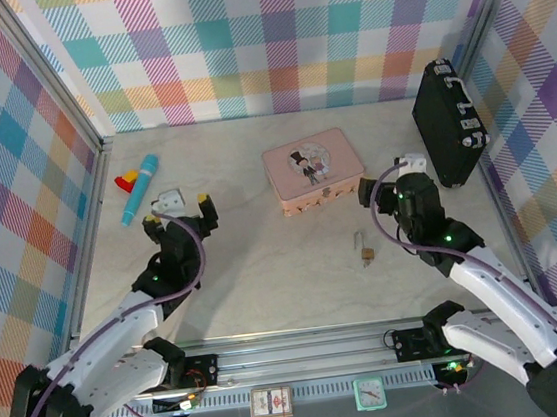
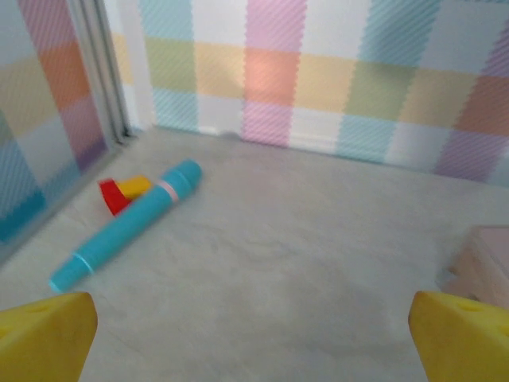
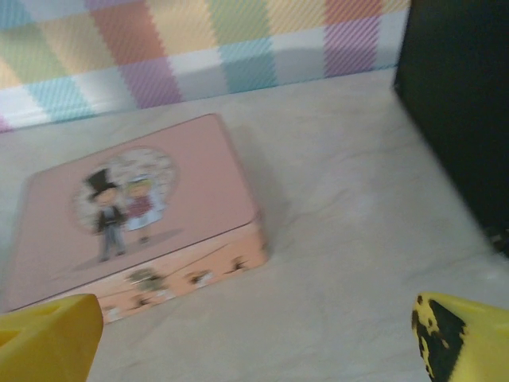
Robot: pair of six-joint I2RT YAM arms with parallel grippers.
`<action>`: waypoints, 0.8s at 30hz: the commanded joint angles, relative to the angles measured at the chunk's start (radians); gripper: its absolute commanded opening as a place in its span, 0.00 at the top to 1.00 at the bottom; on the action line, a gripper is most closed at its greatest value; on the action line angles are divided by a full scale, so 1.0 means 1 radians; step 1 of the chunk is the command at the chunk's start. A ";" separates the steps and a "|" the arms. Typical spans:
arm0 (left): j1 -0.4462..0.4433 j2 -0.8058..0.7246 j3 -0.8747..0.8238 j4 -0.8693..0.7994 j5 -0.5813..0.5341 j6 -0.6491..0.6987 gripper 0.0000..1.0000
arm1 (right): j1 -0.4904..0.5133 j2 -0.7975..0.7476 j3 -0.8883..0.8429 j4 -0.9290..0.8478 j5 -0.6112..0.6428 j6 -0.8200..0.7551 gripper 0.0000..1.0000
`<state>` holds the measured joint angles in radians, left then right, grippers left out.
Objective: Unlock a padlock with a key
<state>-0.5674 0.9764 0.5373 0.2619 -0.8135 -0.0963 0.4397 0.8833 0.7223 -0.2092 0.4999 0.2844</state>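
Note:
The small brass padlock (image 1: 366, 255) lies on the table in front of the pink tin, between the two arms. A thin silvery piece (image 1: 358, 242) sits right against it; I cannot tell whether that is the key or the shackle. My right gripper (image 1: 388, 180) hovers up and to the right of the padlock, apart from it. In its wrist view, my right gripper (image 3: 254, 342) is open, yellow fingertips (image 3: 48, 338) wide apart over bare table. My left gripper (image 1: 176, 209) is far to the left. It (image 2: 254, 342) is open too, with nothing between its fingertips (image 2: 44, 334).
A pink tin (image 1: 313, 174) stands at the centre back, its corner close ahead of the right gripper (image 3: 143, 207). A black case (image 1: 450, 123) stands upright at the right wall. A teal pen (image 1: 141, 188) and a red-yellow block (image 1: 126, 178) lie at the left.

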 commanded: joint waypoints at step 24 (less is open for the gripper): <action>0.443 0.597 -0.148 0.636 0.524 0.116 0.00 | -0.362 0.458 -0.358 0.941 -0.262 -0.280 0.01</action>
<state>-0.1375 1.5742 0.3916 0.8410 -0.4004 0.0601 0.1093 1.3430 0.3820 0.5728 0.3737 -0.0051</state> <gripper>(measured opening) 0.997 0.988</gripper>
